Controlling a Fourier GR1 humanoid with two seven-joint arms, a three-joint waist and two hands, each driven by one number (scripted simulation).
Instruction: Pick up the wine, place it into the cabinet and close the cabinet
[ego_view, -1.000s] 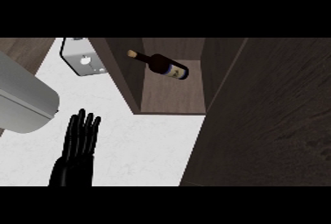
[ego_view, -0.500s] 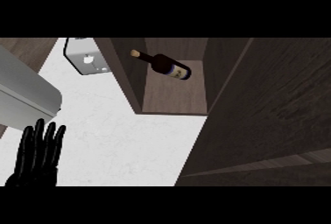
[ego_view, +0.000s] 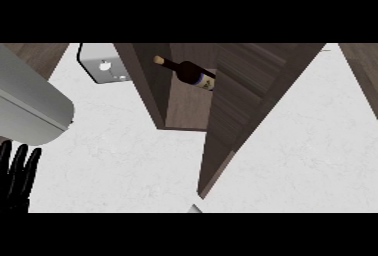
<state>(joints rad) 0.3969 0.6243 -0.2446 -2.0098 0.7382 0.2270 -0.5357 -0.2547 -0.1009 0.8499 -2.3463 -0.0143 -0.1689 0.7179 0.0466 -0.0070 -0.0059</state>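
Note:
The dark wine bottle (ego_view: 188, 72) lies inside the brown cabinet (ego_view: 184, 107), its neck pointing up-left and its lower end hidden behind the door. The cabinet door (ego_view: 244, 112) stands partly swung across the opening, edge toward me. My left hand (ego_view: 18, 175) shows at the lower left edge, fingers straight and pointing up, holding nothing and far from the cabinet. My right hand is nowhere in the picture.
A large grey rounded appliance (ego_view: 29, 107) fills the upper left. A small white object (ego_view: 103, 67) sits on the white counter (ego_view: 118, 160) left of the cabinet. A small grey tip (ego_view: 196, 209) pokes in at the bottom edge.
The cabinet door has swung further across the opening and now covers part of the bottle. My left hand has drifted left to the picture's edge.

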